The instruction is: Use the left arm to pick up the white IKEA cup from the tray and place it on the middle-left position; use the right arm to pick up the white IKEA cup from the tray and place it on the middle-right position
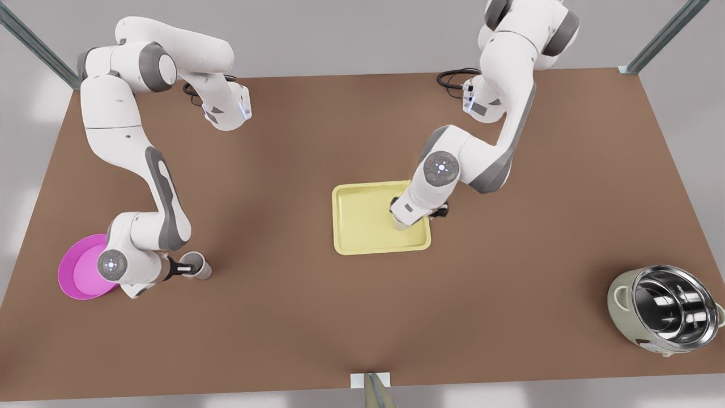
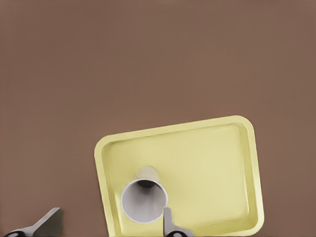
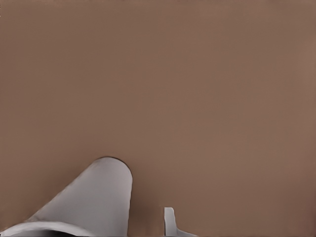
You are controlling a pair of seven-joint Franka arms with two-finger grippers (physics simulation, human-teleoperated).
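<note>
Brown table (image 1: 362,317) first. Left gripper (image 1: 401,221) hangs wide open around the tray cup (image 2: 144,200) on the yellow tray (image 2: 222,148). Right gripper (image 1: 186,267) looks open too; the other cup (image 1: 200,265) stands by the pink dish (image 1: 79,272). I think one cup is left.

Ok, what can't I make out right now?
1. Left wrist view: the open left end effector straddles the tray cup; the edge cuts it off, so contact is unclear.
2. Front view: that arm's wrist covers it on the tray.
3. Right wrist view: the other cup is cut by the edge; whether it rests on the table is unclear.
4. Front view: the arm behind the right end effector hides part of the magenta dish.
</note>
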